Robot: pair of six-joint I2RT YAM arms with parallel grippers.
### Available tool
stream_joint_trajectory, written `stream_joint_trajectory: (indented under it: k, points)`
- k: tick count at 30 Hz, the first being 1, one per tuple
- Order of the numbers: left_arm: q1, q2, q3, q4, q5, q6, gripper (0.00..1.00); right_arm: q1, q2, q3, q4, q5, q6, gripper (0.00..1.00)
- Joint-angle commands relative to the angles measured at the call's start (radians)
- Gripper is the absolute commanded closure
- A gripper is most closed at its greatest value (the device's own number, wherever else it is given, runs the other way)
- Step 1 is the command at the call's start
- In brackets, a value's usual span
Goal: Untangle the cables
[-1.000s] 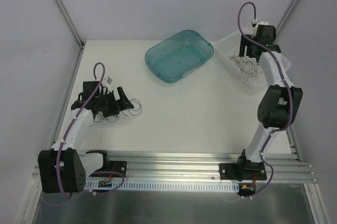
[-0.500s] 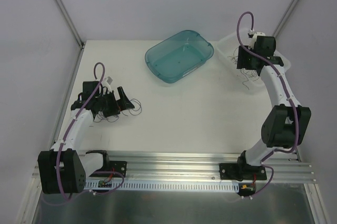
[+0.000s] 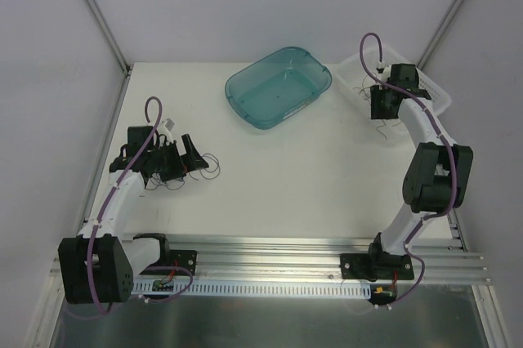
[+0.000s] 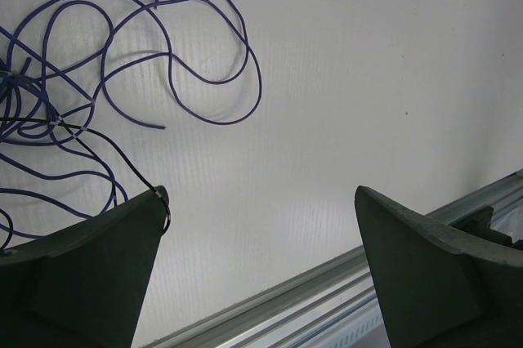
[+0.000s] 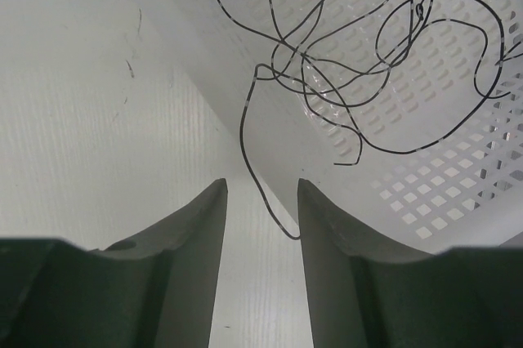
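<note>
Right wrist view: the right gripper (image 5: 260, 193), now lower at the white basket's edge, has narrowed its jaws, a gap remaining, around a dangling black cable (image 5: 243, 131), likely to pull it free. Left gripper (image 4: 260, 201) gapes beside purple cables (image 4: 204, 78) on the table (image 4: 368, 78).

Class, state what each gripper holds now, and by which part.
Nothing is held. The left gripper stands wide open; the loose tail of the thin black wire hangs unpinched inside the right gripper.
</note>
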Motion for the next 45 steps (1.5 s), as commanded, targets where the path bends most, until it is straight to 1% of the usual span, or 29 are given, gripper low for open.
stream_joint_trajectory:
  k: [1,4,10,11,12,15,17,24,25,27,29,31,35,36,38,39,40,42,44,45]
  points:
    - [-0.006,-0.014,0.005,0.016,0.039,0.012,0.01,-0.003,0.011,0.026,-0.01,0.038,-0.037,0.58]
    - [-0.006,-0.012,0.004,0.016,0.041,0.012,0.01,-0.003,0.018,0.023,-0.005,0.053,-0.042,0.62]
    - [-0.006,-0.004,0.004,0.016,0.045,0.014,0.01,-0.002,0.008,0.024,-0.011,0.056,-0.048,0.79]
    - [-0.006,-0.003,0.004,0.016,0.045,0.012,0.01,-0.002,0.001,0.024,-0.011,0.056,-0.048,0.85]
    - [-0.006,-0.003,0.004,0.016,0.045,0.011,0.01,-0.002,-0.005,0.024,-0.011,0.056,-0.053,0.88]
    - [-0.006,0.0,0.002,0.014,0.047,0.011,0.01,0.0,-0.03,0.035,-0.025,0.052,-0.053,0.92]
    - [-0.006,0.0,0.002,0.016,0.05,0.011,0.01,0.001,-0.042,0.046,-0.034,0.047,-0.054,0.99]
    - [-0.006,0.006,0.002,0.016,0.053,0.011,0.01,0.005,-0.113,0.159,-0.086,-0.002,-0.014,0.99]
    - [-0.007,0.008,0.002,0.016,0.053,0.011,0.01,0.004,-0.122,0.176,-0.091,-0.045,-0.002,0.99]
    - [-0.006,0.008,0.002,0.017,0.053,0.009,0.01,0.004,-0.13,0.205,-0.084,-0.051,0.012,0.99]
    - [-0.006,0.009,0.002,0.014,0.051,0.011,0.01,0.003,-0.131,0.237,-0.042,-0.03,0.023,0.99]
    - [-0.006,0.011,0.002,0.016,0.048,0.011,0.01,0.0,-0.119,0.254,-0.001,0.036,0.02,0.99]
    - [-0.006,0.011,0.001,0.016,0.041,0.009,0.01,-0.025,-0.023,0.297,0.088,0.114,0.041,0.98]
    - [-0.006,0.011,0.001,0.016,0.037,0.009,0.01,-0.028,-0.004,0.306,0.099,0.127,0.061,0.97]
    - [-0.006,0.011,-0.001,0.016,0.028,0.009,0.01,-0.031,0.037,0.331,0.114,0.159,0.078,0.84]
    - [-0.006,0.012,-0.001,0.016,0.025,0.006,0.01,-0.031,0.072,0.34,0.11,0.17,0.091,0.6]
    - [-0.006,0.012,-0.001,0.014,0.021,0.005,0.01,-0.031,0.088,0.348,0.098,0.174,0.102,0.48]
    - [-0.006,0.012,-0.002,0.014,0.005,0.003,0.01,-0.031,0.084,0.336,0.064,0.171,0.139,0.37]
    - [-0.006,0.014,-0.004,0.014,-0.013,-0.001,0.01,-0.028,0.045,0.284,0.079,0.161,0.154,0.35]
    - [-0.007,0.014,-0.004,0.016,-0.016,-0.005,0.01,-0.025,-0.013,0.218,0.085,0.158,0.158,0.33]
